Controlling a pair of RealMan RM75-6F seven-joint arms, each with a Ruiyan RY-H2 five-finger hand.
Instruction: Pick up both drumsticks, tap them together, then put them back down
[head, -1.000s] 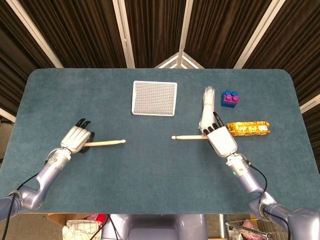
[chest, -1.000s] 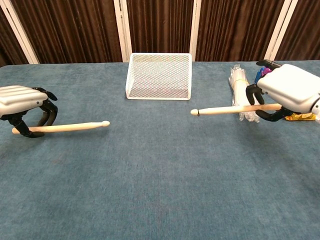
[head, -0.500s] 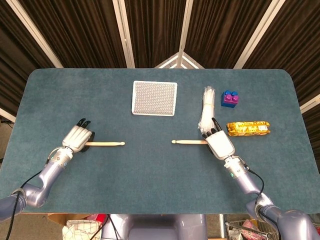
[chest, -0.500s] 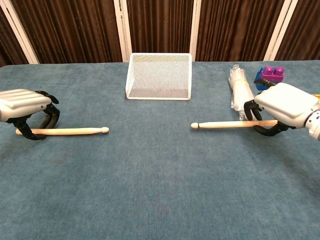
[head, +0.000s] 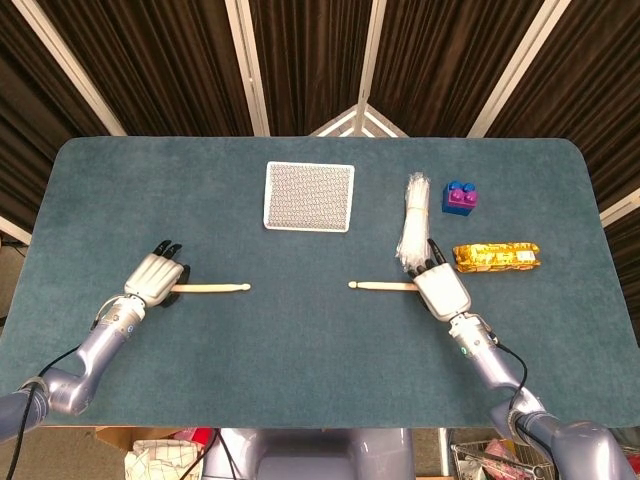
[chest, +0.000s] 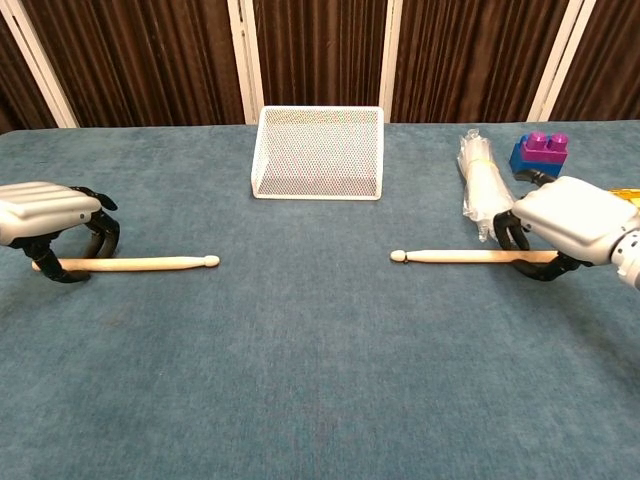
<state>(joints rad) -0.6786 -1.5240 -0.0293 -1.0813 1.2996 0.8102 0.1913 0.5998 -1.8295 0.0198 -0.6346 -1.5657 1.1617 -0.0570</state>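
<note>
Two pale wooden drumsticks lie flat on the blue table, tips pointing toward each other. The left drumstick (head: 213, 288) (chest: 135, 264) has its butt end inside my left hand (head: 155, 278) (chest: 45, 212), whose dark fingers curl around it down to the cloth. The right drumstick (head: 383, 286) (chest: 460, 257) runs under my right hand (head: 442, 290) (chest: 572, 220), which grips its butt end with fingers wrapped around it. Both hands sit low on the table. A wide gap separates the two stick tips.
A white mesh basket (head: 309, 196) (chest: 318, 152) stands at the back centre. A clear bundle of white sticks (head: 413, 222) (chest: 482, 180) lies just behind my right hand. A blue and purple block (head: 460, 197) (chest: 536, 153) and a gold wrapped bar (head: 497, 256) lie further right.
Both hands have lowered their drumsticks from a raised, tilted hold down flat onto the table. The right hand also shifted slightly right and nearer to me.
</note>
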